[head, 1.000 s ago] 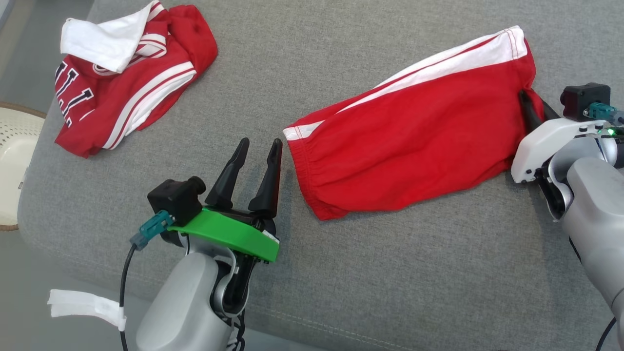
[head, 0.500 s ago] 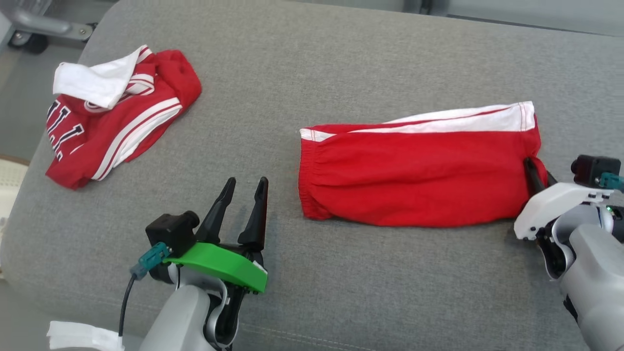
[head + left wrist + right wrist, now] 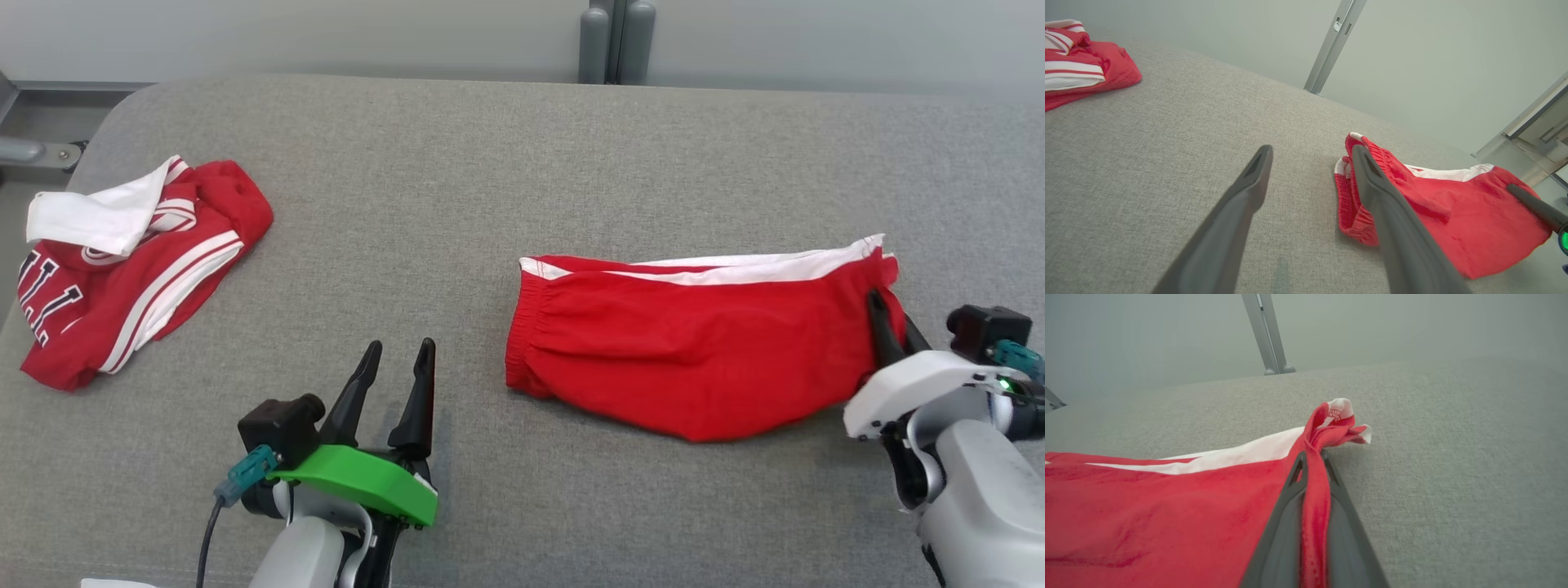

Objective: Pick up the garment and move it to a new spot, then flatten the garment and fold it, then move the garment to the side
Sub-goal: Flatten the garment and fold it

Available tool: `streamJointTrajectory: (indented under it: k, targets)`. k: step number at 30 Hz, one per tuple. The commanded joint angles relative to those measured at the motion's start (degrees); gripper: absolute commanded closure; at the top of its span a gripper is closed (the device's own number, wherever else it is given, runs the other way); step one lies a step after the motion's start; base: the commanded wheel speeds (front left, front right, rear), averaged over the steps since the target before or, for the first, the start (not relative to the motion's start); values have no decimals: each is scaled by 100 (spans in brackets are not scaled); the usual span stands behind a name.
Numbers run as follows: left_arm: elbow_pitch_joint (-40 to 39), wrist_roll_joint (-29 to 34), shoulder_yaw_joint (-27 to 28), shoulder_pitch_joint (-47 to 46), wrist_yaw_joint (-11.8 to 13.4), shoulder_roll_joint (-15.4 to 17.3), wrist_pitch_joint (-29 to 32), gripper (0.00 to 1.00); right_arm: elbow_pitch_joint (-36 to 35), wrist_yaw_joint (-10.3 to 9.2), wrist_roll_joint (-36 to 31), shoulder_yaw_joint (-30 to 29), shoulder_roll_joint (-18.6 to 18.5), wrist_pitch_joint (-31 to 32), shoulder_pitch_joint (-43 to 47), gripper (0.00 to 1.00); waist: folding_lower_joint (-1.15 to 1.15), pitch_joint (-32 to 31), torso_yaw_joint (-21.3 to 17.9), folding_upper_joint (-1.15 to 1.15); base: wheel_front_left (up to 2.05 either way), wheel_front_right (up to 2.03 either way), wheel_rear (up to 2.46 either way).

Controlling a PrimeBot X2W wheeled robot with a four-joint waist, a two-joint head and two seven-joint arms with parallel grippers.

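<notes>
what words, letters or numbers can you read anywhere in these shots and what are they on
"LL": big black letters with white outlines on the crumpled red jersey, at its left end; they are part of a longer word whose other letters are folded out of sight.
Red print on the white hem corner of the red shorts, just past the tips of the right end effector that pinches them: too small and blurred to read.
</notes>
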Motion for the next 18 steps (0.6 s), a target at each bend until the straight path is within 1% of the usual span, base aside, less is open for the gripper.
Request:
streamJointTrajectory:
  k: [1,3,6,9,13,18]
  targets:
    - [18,24,16,80,15,21,-2,0,-210,-7,-122,65,83,-2,99,100,0,-30,-4,0,0,0,0]
    - [27,25,13,88,15,21,-2,0,-640,-7,-288,243,208,-3,134,100,0,-29,42,0,0,0,0]
    - [36,42,2,116,15,21,-2,0,-1169,-7,-356,596,389,-3,156,100,0,-46,129,0,0,0,0]
    - [66,34,-39,132,15,21,-2,0,-1443,-7,-286,1066,570,-3,151,100,0,-86,257,0,0,0,0]
    - [73,10,-129,131,15,21,-2,0,-1469,-7,-138,1728,762,-3,33,100,0,-109,502,0,0,0,0]
    - [107,7,-300,91,15,21,-2,0,-1180,-7,-58,2329,860,-3,-180,100,0,-99,831,0,0,0,0]
